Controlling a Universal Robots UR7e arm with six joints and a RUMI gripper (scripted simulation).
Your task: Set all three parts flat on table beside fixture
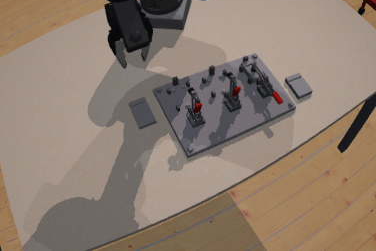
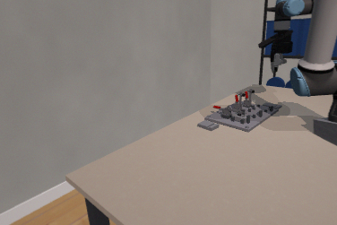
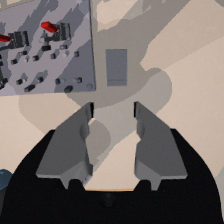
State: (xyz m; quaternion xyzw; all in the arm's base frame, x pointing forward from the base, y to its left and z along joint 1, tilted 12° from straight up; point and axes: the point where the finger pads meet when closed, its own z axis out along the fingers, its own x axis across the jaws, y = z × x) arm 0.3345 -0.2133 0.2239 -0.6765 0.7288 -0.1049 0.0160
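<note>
The grey fixture plate (image 1: 220,125) (image 2: 251,125) (image 3: 80,30) carries three toggle clamps with red handles. The left clamp (image 1: 195,109) and the middle clamp (image 1: 233,94) stand up; the right clamp (image 1: 265,88) lies flat. One flat grey part (image 1: 141,112) (image 3: 116,67) lies on the table left of the plate. Another flat grey part (image 1: 298,85) (image 2: 208,125) lies to the right of it. Whether a part sits under the right clamp is too small to tell. My gripper (image 1: 133,59) (image 2: 278,64) (image 3: 113,103) hangs high above the table, behind the left part, with its fingers apart and nothing between them.
The arm's base (image 1: 165,11) stands at the back of the table. The table's rounded front edge (image 1: 280,156) runs close to the fixture. A dark stand leg (image 1: 357,126) is beyond the right edge.
</note>
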